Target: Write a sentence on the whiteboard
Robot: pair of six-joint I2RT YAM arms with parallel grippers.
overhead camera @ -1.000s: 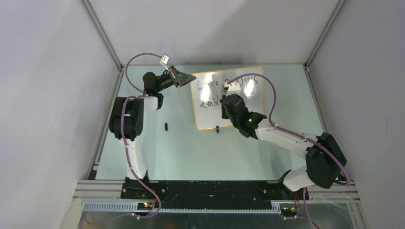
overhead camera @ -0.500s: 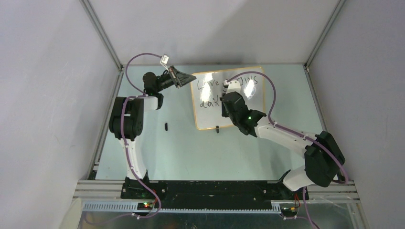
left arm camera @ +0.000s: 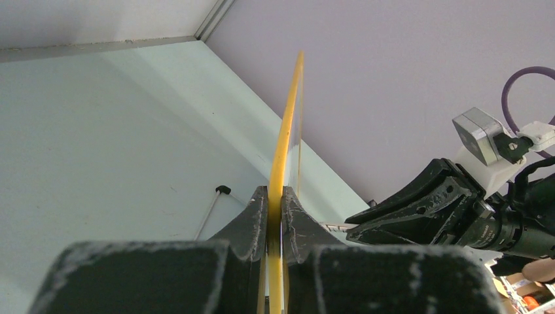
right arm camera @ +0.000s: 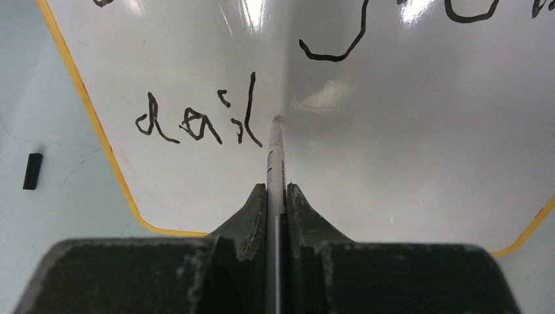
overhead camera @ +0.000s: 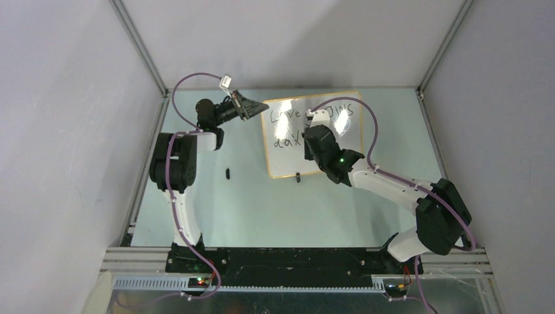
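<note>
Two arms reach out from the near edge of the table. Closest in, a small black piece lies on the tabletop, off the eight o'clock corner of the whiteboard. Over the board, the right gripper is pinched tight on a marker, its tip against the white surface just at three o'clock of "dail", the lower line of the sentence. Farther back, at the board's ten o'clock corner, the left gripper is clamped hard on the orange rim.

right jaws shifted slightly, elbow edged leftward
</note>
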